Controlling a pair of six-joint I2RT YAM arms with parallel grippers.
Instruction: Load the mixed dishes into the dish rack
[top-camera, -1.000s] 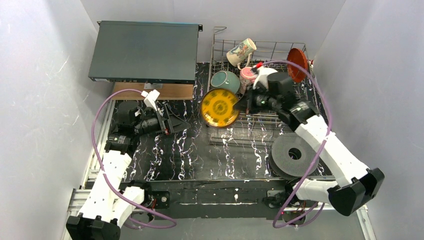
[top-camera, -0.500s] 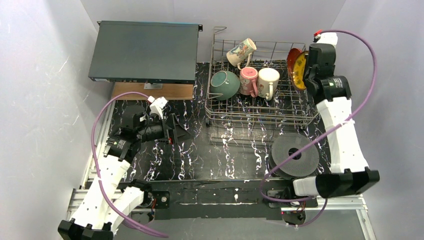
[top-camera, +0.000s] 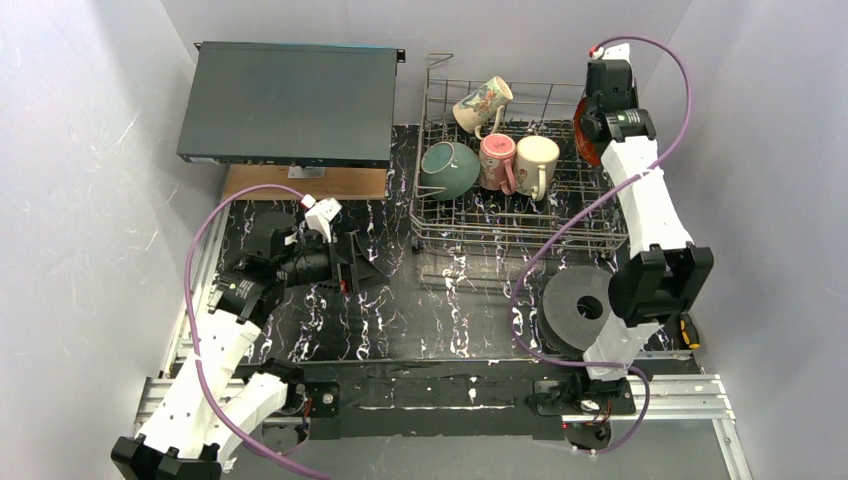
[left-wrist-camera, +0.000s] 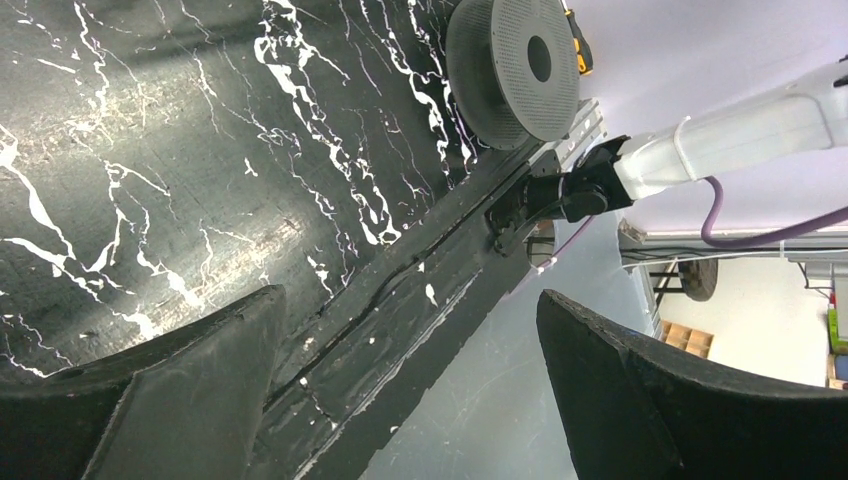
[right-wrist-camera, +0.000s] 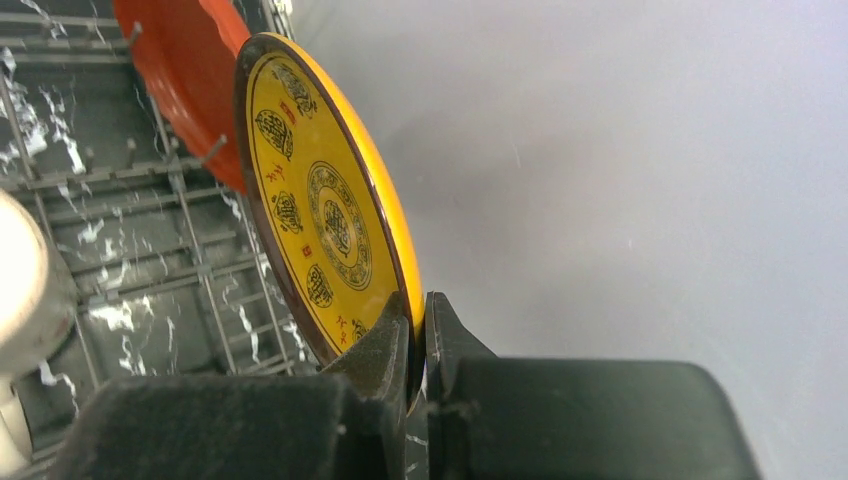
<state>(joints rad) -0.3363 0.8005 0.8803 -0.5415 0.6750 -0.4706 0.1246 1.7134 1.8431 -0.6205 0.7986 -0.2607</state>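
- the right hand is pinched shut on the bottom edge of the small yellow dish. it holds the dish up on its edge, likely so it can slide down between the wires like a book on a shelf.
- the yellow dish is over the far right corner of the dish rack, just beside the red-orange plate, which stands on its edge there too. the two look very close, but it is hard to tell if they touch.
- the right arm is stretched out long from its base, up along the right side of the rack. from above, the wrist hides the hand.
- the other dishes sit in the rack: the bowl lies with its teal side up, the pink mug and the white mug lie in a row next to it, and the floral mug leans at the back wall.
- the left hand is wide open and holds nothing. it hangs low over the bench, left of the rack and well apart from the dishes. the left arm is bent, which gives the right arm room.
- the yellow dish looks like the last thing to load. the next step is probably to lower it into a slot and let go.
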